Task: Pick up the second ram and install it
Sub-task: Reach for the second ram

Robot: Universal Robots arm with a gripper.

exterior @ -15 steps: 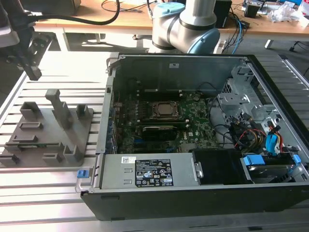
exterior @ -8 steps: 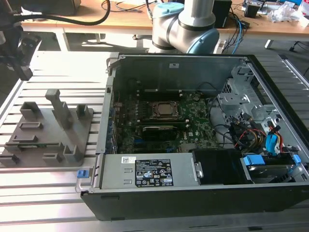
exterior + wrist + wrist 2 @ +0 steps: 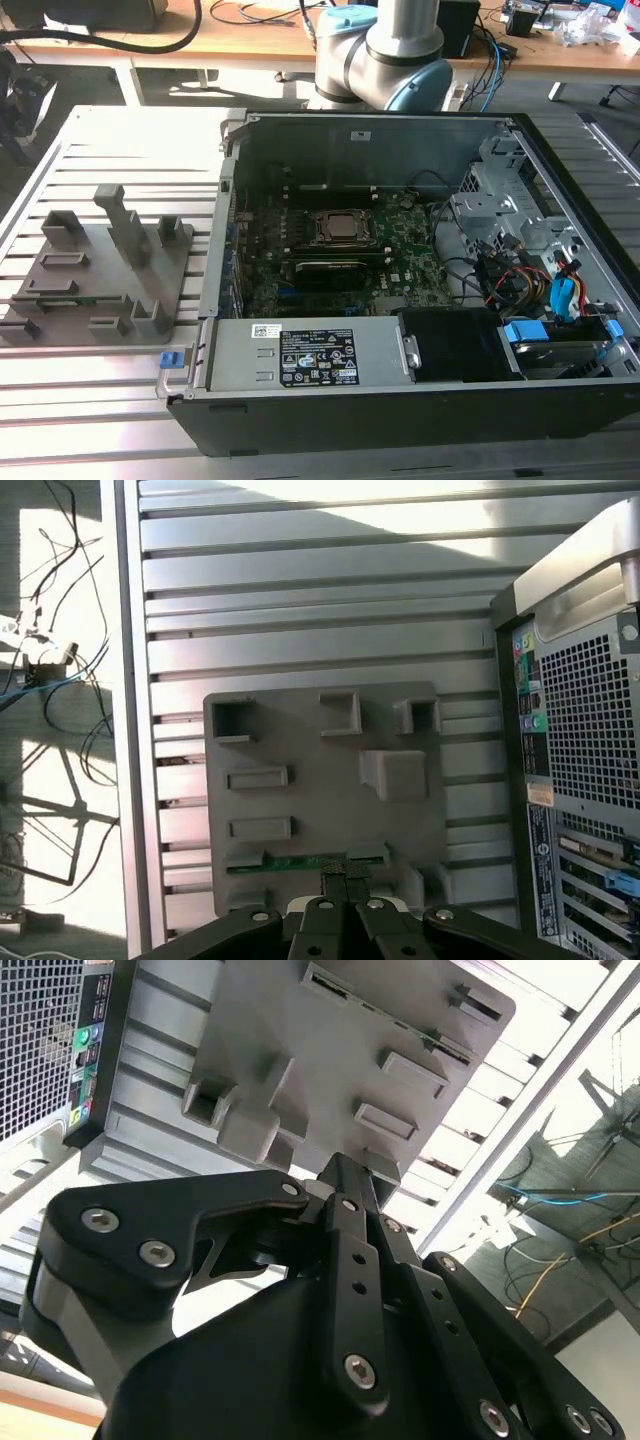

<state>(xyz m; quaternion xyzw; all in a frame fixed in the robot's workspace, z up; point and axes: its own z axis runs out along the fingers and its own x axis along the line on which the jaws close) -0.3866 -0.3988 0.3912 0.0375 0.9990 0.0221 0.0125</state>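
While hanging above the grey holder (image 3: pixel 320 770) with pincer (image 3: pixel 350 882) pressed together, empty: likely the approach step, second ram (image 3: pixel 300 862) unlifted in its slot; calls for spreading and squaring up.

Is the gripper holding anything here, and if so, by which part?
Nothing is held. The gripper hangs over the grey holder plate, its fingers shut on nothing, while the second ram lies in its slot on that plate.
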